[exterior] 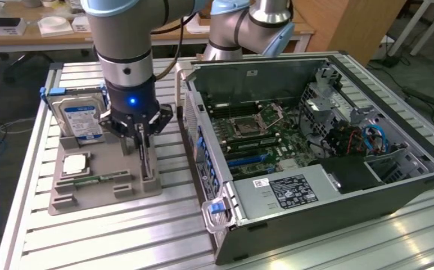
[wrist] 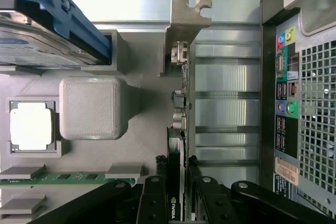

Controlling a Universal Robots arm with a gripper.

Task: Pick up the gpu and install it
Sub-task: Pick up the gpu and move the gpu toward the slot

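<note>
The gpu (exterior: 147,160) stands on edge in a slot of the grey holder (exterior: 89,197), on the exterior view's left of the open computer case (exterior: 315,146). My gripper (exterior: 138,140) reaches straight down onto the card's top edge. In the wrist view the gpu (wrist: 181,103) appears edge-on, with its silver bracket (wrist: 186,19) at the far end. The gripper (wrist: 177,184) has its black fingers (wrist: 155,190) pressed against both faces of the card, shut on it. The card still sits in the holder.
The holder also carries a hard drive with a blue-white label (exterior: 78,118), a processor chip (exterior: 75,164) and a green memory stick (exterior: 97,180). The case's rear panel (wrist: 294,103) lies close beside the card. Slatted aluminium table (exterior: 127,236) all around.
</note>
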